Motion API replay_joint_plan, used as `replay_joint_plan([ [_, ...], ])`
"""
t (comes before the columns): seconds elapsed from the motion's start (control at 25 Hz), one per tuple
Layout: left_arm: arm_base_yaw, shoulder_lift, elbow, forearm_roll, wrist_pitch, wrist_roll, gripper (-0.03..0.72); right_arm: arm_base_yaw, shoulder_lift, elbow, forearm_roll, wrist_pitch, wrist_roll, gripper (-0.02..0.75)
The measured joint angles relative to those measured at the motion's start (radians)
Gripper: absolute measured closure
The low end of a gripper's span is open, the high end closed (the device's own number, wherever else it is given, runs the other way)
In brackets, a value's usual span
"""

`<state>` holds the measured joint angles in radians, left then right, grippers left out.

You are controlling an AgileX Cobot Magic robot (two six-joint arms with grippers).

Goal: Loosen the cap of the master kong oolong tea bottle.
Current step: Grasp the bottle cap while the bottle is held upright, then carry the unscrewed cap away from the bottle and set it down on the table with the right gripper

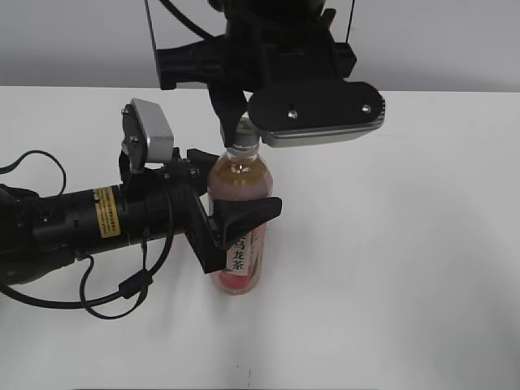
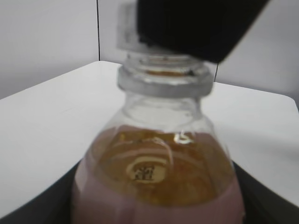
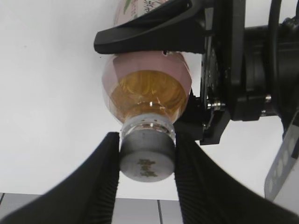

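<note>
The master kong oolong tea bottle [image 1: 237,244] stands upright on the white table, with amber tea and a pink label. My left gripper [image 1: 236,223] is shut on its body from the left; its shoulder fills the left wrist view [image 2: 156,186]. My right gripper [image 1: 240,130] comes down from above and is shut on the white cap [image 3: 147,159], one ribbed finger on each side. In the exterior view only the cap's lower edge [image 1: 241,149] shows under the right wrist. In the right wrist view the bottle [image 3: 147,91] shows above the cap.
The white table [image 1: 406,268] stretches around the bottle. The left arm and its cables [image 1: 73,227] lie across the table's left side. A grey wall stands behind.
</note>
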<state>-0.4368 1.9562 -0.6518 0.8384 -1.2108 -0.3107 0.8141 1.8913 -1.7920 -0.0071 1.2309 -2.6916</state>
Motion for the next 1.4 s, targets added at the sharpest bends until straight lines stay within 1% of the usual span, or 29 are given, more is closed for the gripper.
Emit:
replay_joint_plan([
  [0.4, 0.0, 0.001, 0.0, -0.002, 0.007, 0.003, 0.241, 0.02, -0.009, -0.001, -0.014, -0.008, -0.083, 0.465],
  [0.56, 0.0, 0.001, 0.0, -0.005, 0.007, 0.003, 0.241, 0.02, -0.031, -0.002, -0.02, -0.008, -0.076, 0.465],
  [0.64, 0.0, 0.001, 0.0, -0.006, 0.007, 0.003, 0.241, 0.02, -0.039, -0.002, -0.023, -0.008, -0.028, 0.465],
  [0.72, 0.0, 0.001, 0.0, -0.006, 0.007, 0.003, 0.241, 0.019, -0.05, -0.002, -0.053, -0.008, 0.079, 0.465],
  [0.8, 0.0, 0.001, 0.0, -0.006, 0.007, 0.003, 0.241, 0.004, -0.057, -0.002, -0.088, -0.008, 0.249, 0.465],
  [0.88, 0.0, 0.001, 0.0, -0.007, 0.007, 0.003, 0.241, -0.024, -0.059, -0.002, -0.099, -0.008, 0.422, 0.465],
  [0.96, 0.0, 0.001, 0.0, -0.007, 0.007, 0.003, 0.241, -0.07, -0.059, -0.001, -0.106, -0.008, 0.607, 0.465],
  [1.08, 0.0, 0.001, 0.0, -0.007, 0.007, 0.003, 0.241, -0.169, -0.061, 0.037, -0.113, -0.011, 0.851, 0.465],
  [1.28, 0.0, 0.001, 0.0, -0.007, 0.007, 0.003, 0.241, -0.321, -0.049, 0.136, -0.119, -0.011, 1.138, 0.465],
  [1.4, 0.0, 0.001, 0.0, -0.007, 0.007, 0.003, 0.241, -0.399, -0.006, 0.152, -0.121, -0.011, 1.316, 0.465],
])
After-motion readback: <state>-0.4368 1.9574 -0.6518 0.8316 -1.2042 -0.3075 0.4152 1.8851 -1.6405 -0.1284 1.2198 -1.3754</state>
